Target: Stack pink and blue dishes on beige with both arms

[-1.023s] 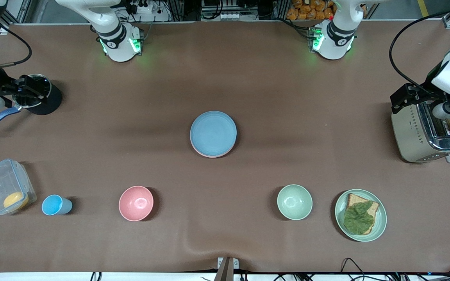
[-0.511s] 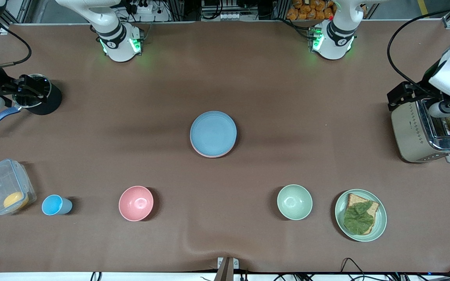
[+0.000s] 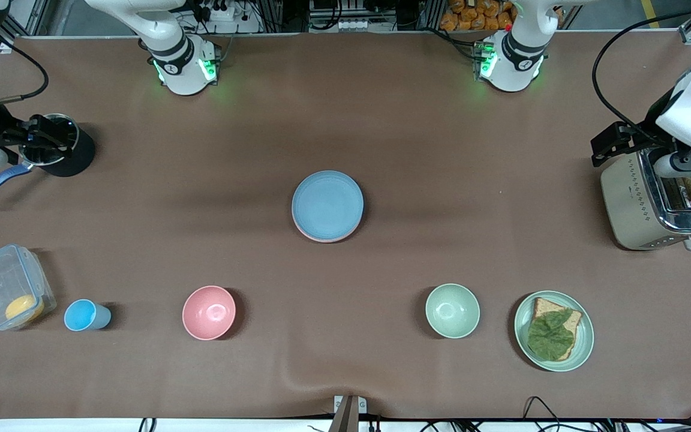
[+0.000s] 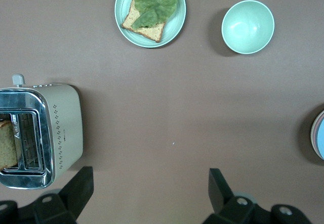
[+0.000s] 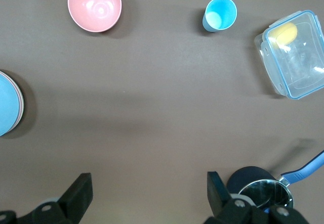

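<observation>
Blue plate [image 3: 327, 204] in mid-worktop, topping a stack; thin pink plate [image 3: 325, 239] rim peeking out beneath it on the side nearer the front camera. Beige plate not discernible under them. Stack well apart from both sets of jaws.

Left gripper [image 4: 149, 193] up over bare worktop [image 3: 417, 150] beside the toaster [image 3: 651, 204] at the left arm's end, jaws released and spread wide, holding nothing. Right gripper [image 5: 148, 196] up beside the black pot [image 3: 60, 150] at the right arm's end, jaws likewise released and empty.

Left wrist view: only a sliver of the stack at the frame edge, plus green bowl [image 4: 247, 26] and green plate with toast and leaf [image 4: 150, 12]. Right wrist view: stack edge again, pink layer visible under blue; also pink bowl [image 5: 94, 5], blue cup [image 5: 219, 14], clear container [image 5: 293, 52]. Front view alone giving the whole stack.
</observation>
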